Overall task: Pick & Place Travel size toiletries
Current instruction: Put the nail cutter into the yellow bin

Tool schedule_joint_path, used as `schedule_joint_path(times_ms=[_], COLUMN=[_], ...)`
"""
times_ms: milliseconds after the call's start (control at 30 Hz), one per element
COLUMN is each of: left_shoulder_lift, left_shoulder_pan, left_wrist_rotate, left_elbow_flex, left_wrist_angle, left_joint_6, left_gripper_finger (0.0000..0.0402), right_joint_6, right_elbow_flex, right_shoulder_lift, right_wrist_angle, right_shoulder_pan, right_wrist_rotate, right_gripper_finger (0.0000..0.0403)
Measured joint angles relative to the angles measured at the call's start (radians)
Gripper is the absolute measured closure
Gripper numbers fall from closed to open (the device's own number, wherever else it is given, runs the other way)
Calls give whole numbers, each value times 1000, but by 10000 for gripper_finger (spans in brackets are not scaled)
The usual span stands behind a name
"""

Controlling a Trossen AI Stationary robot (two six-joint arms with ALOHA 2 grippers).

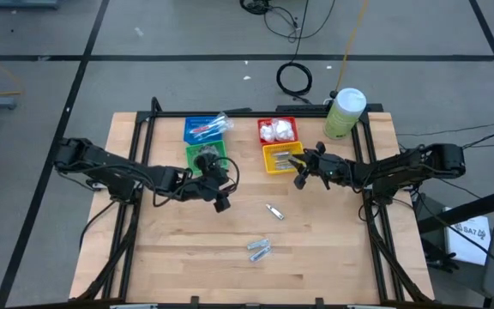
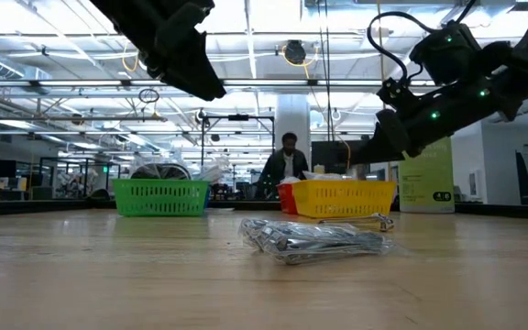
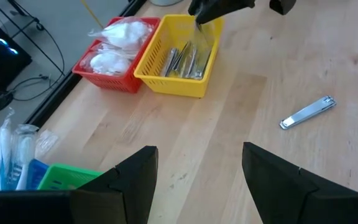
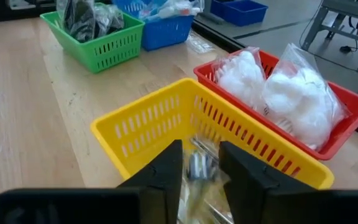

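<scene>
My right gripper [image 1: 301, 168] hovers over the yellow basket [image 1: 281, 158] with its fingers a little apart. A clear-wrapped nail clipper [image 4: 199, 165] shows blurred between them and reaches down into the basket, where more nail clippers [image 3: 185, 61] lie. My left gripper [image 3: 194, 180] stands open above bare tabletop, beside the green basket [image 1: 206, 157], with nothing between its fingers. One nail clipper [image 1: 274, 211] lies loose mid-table. A few more wrapped nail clippers lie nearer the front edge. My right gripper points slanting down from the table's right side over the yellow basket. The wrapped nail clipper [image 3: 201, 36] stands upright between its fingers, its lower end in the basket. Whether the fingers touch it, I cannot tell.
A red basket [image 1: 277, 130] with white puffy packets stands behind the yellow one. A blue basket [image 1: 206, 129] with wrapped toothbrushes stands behind the green one, which holds dark discs. A tall pale-green canister [image 1: 344, 113] stands at the far right corner.
</scene>
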Motion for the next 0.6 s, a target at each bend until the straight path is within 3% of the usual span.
schedule_joint_path(times_ms=[367, 600], left_shoulder_lift=[0, 0], left_shoulder_pan=[0, 0], left_wrist_rotate=[0, 0], left_elbow_flex=[0, 0], left_wrist_angle=[0, 0], left_joint_6=[-2, -3], left_gripper_finger=[174, 174], right_joint_6=[27, 39], right_elbow_flex=[0, 0], right_shoulder_lift=[0, 0], right_wrist_angle=[21, 180], right_shoulder_pan=[0, 16], right_wrist_rotate=[28, -6], right_gripper_finger=[247, 230])
